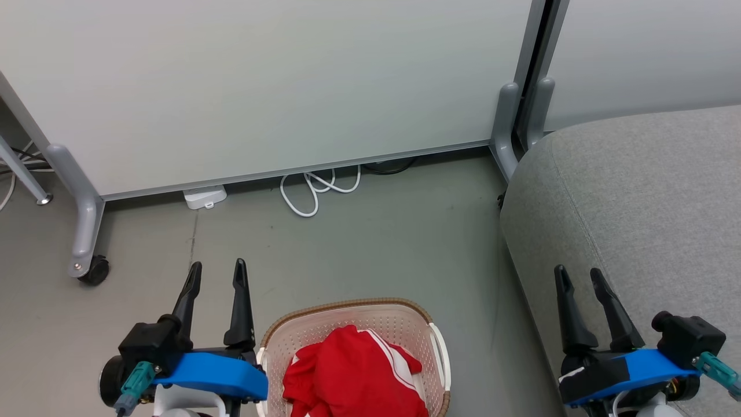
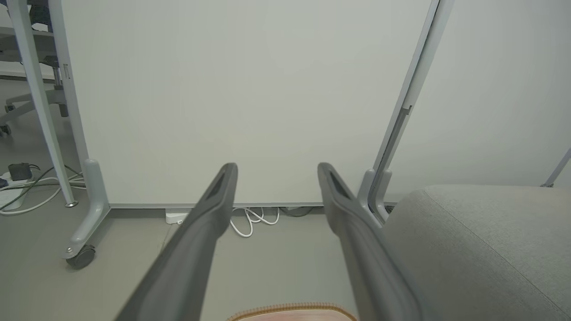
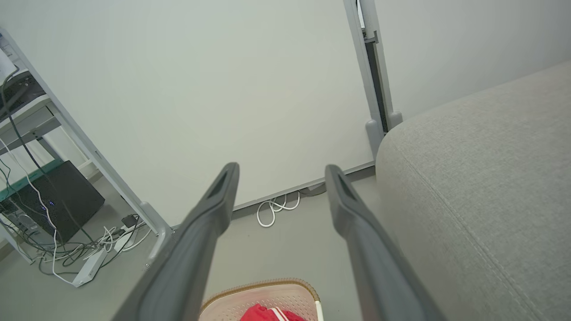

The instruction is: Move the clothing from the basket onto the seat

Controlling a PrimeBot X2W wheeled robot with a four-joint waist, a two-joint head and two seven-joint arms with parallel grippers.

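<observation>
The red clothing [image 1: 353,373] with white stripes lies bunched in the cream basket [image 1: 353,307] on the floor at the bottom centre of the head view. A strip of the clothing [image 3: 267,313] and the basket [image 3: 263,292] also show low in the right wrist view. The grey seat [image 1: 642,197] fills the right side. My left gripper [image 1: 217,272] is open, empty, just left of the basket. Over the seat's front edge, my right gripper [image 1: 579,275] stands open and empty. The basket's brown rim [image 2: 292,308] peeks in at the bottom of the left wrist view, beside the seat [image 2: 482,240].
A pale partition wall [image 1: 278,81] on grey wheeled feet [image 1: 87,231] stands behind. A white cable [image 1: 315,191] and a white adapter [image 1: 204,197] lie at its base. A desk with a dark box [image 3: 58,200] and cables is off to the left.
</observation>
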